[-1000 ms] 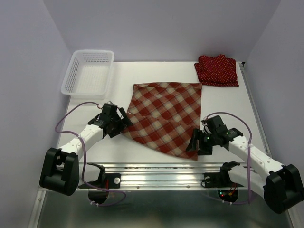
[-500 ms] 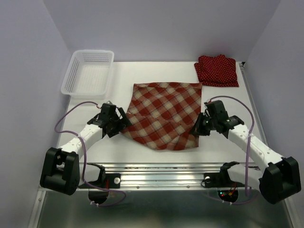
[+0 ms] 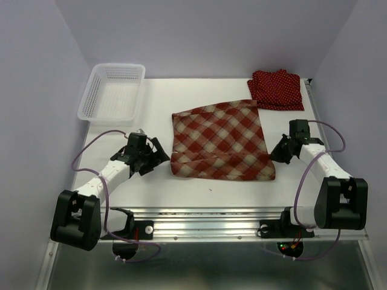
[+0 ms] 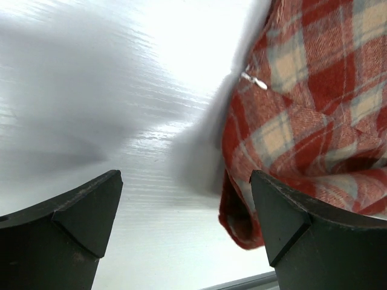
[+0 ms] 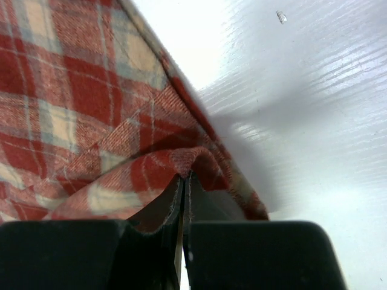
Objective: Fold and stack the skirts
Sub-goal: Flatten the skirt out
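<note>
Plaid is on the move: the red-and-cream plaid skirt (image 3: 221, 142) lay skewed a second ago, like a diamond with one corner pointing at the near edge of the table (image 3: 199, 90). Now it sits almost square in the middle. The right gripper (image 3: 279, 152) did the work. It was open beside the near-right corner a second ago, then it clamped down and swept right and away from the near edge, dragging the cloth round with it. From the right wrist, that gripper (image 5: 184, 205) is pinched fully closed with a raised fold of the plaid skirt (image 5: 78, 109) caught between its fingers, right at the skirt's right edge. The left gripper (image 3: 156, 158) has barely stirred. It waits just beside the skirt's near-left corner, and the left wrist view shows its jaws spread wide around mostly bare table, with the hem of the plaid skirt (image 4: 314, 121) reaching into the gap just inside its right finger. A shallow ridge runs across the cloth close to its near edge, so the pull has left some slack there. The layout looks squared up and ready for a fold, but no fold looks made yet, and the left gripper likely needs its own corner before one starts. The dark red polka-dot skirts (image 3: 276, 89) sit bunched together at the far-right corner, well apart from the action. The white mesh basket (image 3: 91, 103) stands at the far left.
</note>
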